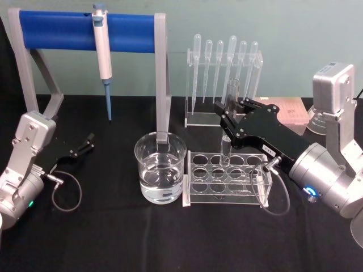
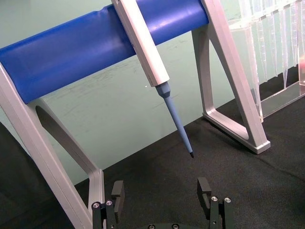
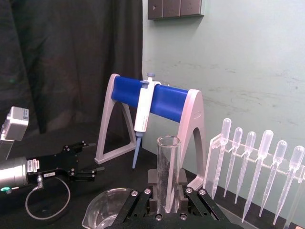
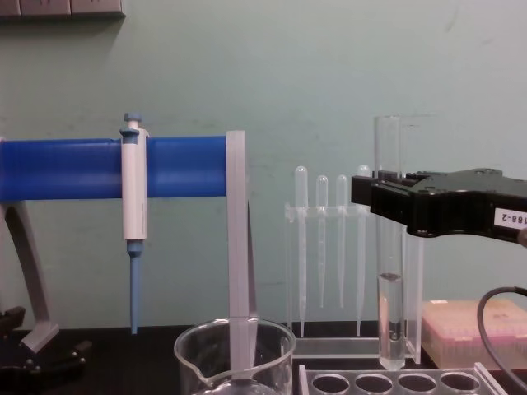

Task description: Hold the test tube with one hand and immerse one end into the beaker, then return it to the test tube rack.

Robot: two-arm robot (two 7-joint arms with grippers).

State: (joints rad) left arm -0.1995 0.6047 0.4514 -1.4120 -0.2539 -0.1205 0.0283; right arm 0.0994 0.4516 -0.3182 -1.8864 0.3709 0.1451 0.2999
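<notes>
My right gripper is shut on the test tube, gripping it well above mid-height. The tube stands upright with clear liquid in its lower part. Its round bottom hangs just over the back row of the clear rack. In the right wrist view the tube rises between the black fingers. The beaker, partly filled with clear liquid, stands on the black table left of the rack, apart from the tube. My left gripper rests open at the far left, holding nothing.
A grey stand with a blue bar carries a white pipettor behind the beaker. A clear holder with several plastic pipettes stands behind the rack. A pink tip box sits at the back right.
</notes>
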